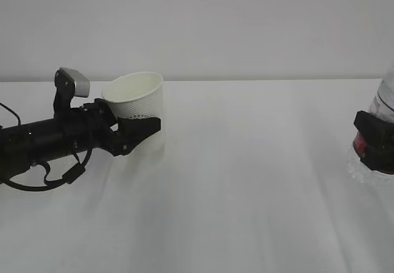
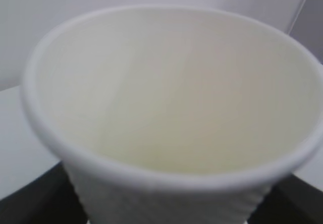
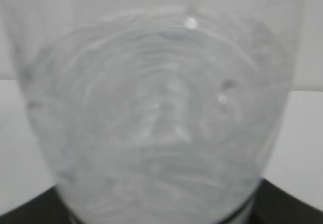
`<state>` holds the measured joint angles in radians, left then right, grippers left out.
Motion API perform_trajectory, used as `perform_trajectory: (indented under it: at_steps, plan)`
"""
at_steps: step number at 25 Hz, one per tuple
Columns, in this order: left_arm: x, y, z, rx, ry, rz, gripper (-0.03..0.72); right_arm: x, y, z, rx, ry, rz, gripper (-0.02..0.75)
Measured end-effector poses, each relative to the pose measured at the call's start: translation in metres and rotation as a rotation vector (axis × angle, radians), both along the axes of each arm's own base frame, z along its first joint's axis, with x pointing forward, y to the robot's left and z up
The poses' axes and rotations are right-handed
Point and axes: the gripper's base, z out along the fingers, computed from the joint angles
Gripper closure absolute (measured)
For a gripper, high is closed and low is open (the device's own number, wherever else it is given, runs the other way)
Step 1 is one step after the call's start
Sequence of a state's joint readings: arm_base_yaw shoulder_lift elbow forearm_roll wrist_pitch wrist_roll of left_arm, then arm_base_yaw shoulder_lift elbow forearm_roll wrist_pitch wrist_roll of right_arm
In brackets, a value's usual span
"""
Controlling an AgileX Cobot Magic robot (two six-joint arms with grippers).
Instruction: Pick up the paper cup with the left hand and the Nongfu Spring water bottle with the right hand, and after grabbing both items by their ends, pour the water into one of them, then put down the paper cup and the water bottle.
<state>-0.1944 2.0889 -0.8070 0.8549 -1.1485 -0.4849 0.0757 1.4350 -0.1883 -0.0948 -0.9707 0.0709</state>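
- Here, my left hand comes in level from the side with its jaws clamped on the lower body of the paper cup, so the rim is clear for pouring.
- The cup tilts a little, mouth up and leaning toward that arm; I judge it just off the white table or barely resting on it, and cannot tell which.
- Seen from my left wrist, the cup's mouth fills the frame and its inside looks dry, so I judge no pour has happened.
- My right hand sits at the far right edge, jaws clamped around the Nongfu Spring water bottle at its red label band.
- From my right wrist, the clear ribbed bottle wall crowds the lens, dark jaw tips at either lower corner; I cannot make out a water level.
- Cup and bottle are well apart, so they must be brought together next.
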Motion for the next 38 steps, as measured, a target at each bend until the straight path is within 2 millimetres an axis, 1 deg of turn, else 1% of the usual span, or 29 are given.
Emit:
perform_trajectory:
  at_steps: [6, 15, 18, 24, 28, 33, 38]
  plan:
    - [-0.009, -0.019, -0.001, 0.002, 0.002, -0.066, 0.086, 0.0, -0.001, 0.001, 0.005, -0.006, -0.01, 0.341]
    - [-0.033, -0.064, -0.001, 0.003, 0.002, -0.212, 0.088, 0.0, -0.001, 0.0, 0.007, -0.004, -0.014, 0.341]
    - [-0.038, -0.071, -0.001, 0.004, 0.001, -0.237, 0.091, 0.0, -0.001, 0.0, 0.007, -0.004, -0.014, 0.341]
    - [-0.046, -0.08, -0.001, 0.014, -0.002, -0.29, 0.092, 0.0, -0.001, 0.0, 0.007, -0.004, -0.014, 0.341]
    - [-0.055, -0.089, -0.001, 0.026, -0.01, -0.357, 0.092, 0.0, -0.001, 0.0, 0.007, -0.004, -0.014, 0.341]
    - [-0.067, -0.103, 0.005, 0.032, -0.029, -0.417, 0.093, 0.0, -0.001, 0.0, 0.007, -0.004, -0.015, 0.341]
    - [-0.081, -0.117, 0.004, 0.043, -0.028, -0.473, 0.093, 0.0, -0.001, 0.0, 0.007, -0.001, -0.015, 0.341]
